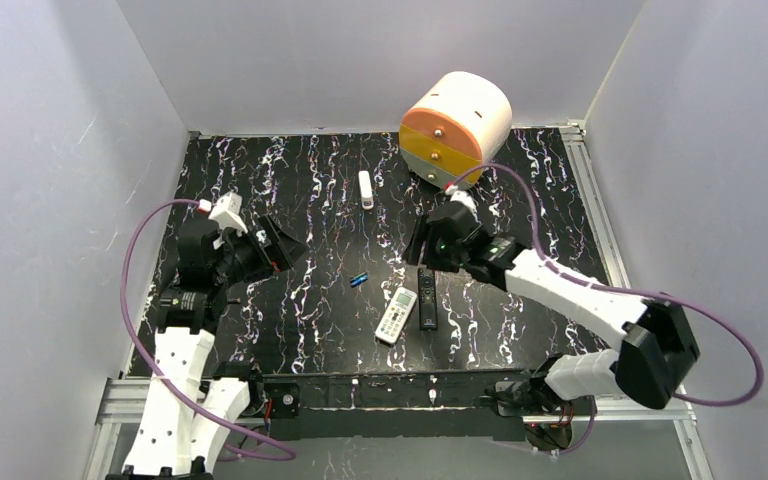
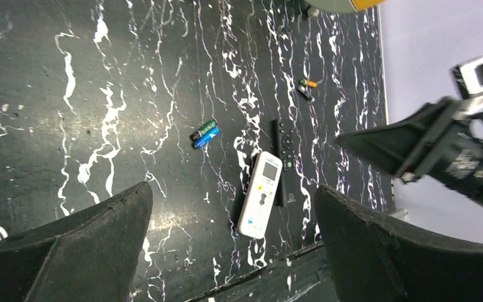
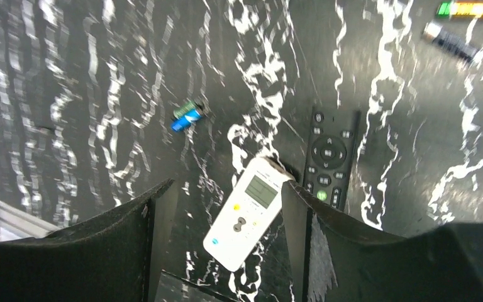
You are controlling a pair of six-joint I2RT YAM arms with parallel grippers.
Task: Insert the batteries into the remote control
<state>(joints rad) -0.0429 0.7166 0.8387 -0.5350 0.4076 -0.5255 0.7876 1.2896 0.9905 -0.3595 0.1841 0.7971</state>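
Near the tabletop's (image 1: 290,180) middle: remote control (image 1: 396,315) face up, long axis roughly near-to-far.
Right tool (image 1: 422,240), spread wide and empty, hangs nearer it than left tool (image 1: 283,247), likewise spread; blue battery (image 1: 359,280) lies apart, leftward.

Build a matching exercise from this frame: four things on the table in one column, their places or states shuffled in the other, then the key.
Things
1. white remote control
2. black remote
3. blue battery
4. round drawer unit

Places or states
A. farthest back, towards the right of the top view
B. small, left of both remotes, touching neither
C. face up, its small display showing
D. slim, lying close beside the white remote, on its right

Pairs: 1-C; 2-D; 3-B; 4-A
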